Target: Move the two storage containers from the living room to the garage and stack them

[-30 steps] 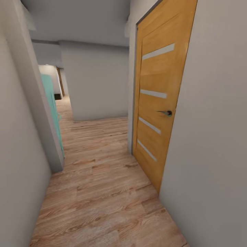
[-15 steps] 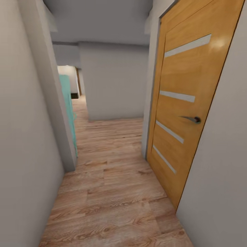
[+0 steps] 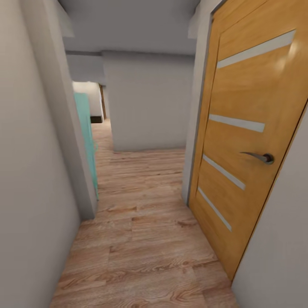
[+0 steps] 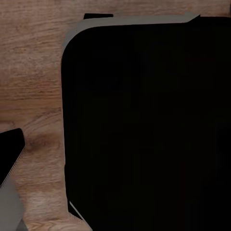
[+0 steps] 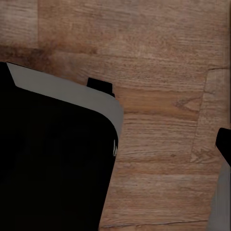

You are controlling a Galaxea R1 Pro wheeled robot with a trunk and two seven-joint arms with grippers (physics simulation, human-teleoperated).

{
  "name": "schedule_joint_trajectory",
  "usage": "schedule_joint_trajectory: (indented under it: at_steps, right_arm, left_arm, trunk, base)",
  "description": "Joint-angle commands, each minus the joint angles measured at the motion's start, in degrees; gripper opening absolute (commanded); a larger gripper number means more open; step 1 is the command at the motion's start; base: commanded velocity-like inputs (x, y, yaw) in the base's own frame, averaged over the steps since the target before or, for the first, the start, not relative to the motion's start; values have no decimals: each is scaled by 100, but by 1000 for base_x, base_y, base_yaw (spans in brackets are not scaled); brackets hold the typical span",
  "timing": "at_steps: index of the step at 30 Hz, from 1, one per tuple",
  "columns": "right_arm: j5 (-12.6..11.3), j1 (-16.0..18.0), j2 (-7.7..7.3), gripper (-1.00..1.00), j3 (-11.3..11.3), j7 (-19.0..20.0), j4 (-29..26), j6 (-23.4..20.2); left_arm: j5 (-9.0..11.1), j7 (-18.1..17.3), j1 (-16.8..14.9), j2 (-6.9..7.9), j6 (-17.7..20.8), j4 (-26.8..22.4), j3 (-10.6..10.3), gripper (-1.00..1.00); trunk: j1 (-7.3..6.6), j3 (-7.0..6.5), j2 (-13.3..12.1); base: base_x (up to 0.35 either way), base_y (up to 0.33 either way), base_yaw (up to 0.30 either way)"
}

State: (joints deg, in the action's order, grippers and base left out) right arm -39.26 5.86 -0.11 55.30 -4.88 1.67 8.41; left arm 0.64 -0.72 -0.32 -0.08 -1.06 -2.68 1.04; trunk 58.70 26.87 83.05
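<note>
Containers: none in my views. Hallway: wood plank floor [image 3: 141, 239]; orange door [image 3: 248, 141] w/ lever handle [image 3: 259, 157] on rt; teal panel [image 3: 85, 141] on left. My grippers' state: can't tell; wrist cams show dark robot body [image 4: 144, 125] over planks.

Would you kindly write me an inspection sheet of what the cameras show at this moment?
Surface: light wood plank floor, bare along the corridor.
Job's things: nothing seen.
Clutter: nothing seen.
Pincers: fingers not made out; a dark, grey-edged robot part hangs above planks in both wrist views.
Cables: nothing seen.
Surroundings: orange wooden door with pale slats and a lever handle on the right; grey walls left and ahead; teal panel behind the left wall's corner; an opening farther down.
</note>
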Motion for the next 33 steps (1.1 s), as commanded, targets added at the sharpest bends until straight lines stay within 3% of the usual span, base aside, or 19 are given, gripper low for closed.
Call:
schedule_joint_trajectory:
  at_steps: [1, 25, 33]
  right_arm:
    - [-38, 3, 3, 100, 44, -4, 9, 20]
    - [-66, 3, 3, 100, 42, -8, 9, 18]
    - [-53, 3, 3, 100, 42, -10, 9, 28]
  left_arm:
    - [7, -7, -3, 0, -10, 3, 10, 100]
    - [7, -7, -3, 0, -8, 4, 10, 100]
    - [9, -7, -3, 0, -8, 4, 10, 100]
  trunk:
    - [3, 6, 3]
    - [3, 6, 3]
    - [3, 6, 3]
  base:
    - [322, 0, 0]
    - [322, 0, 0]
    - [322, 0, 173]
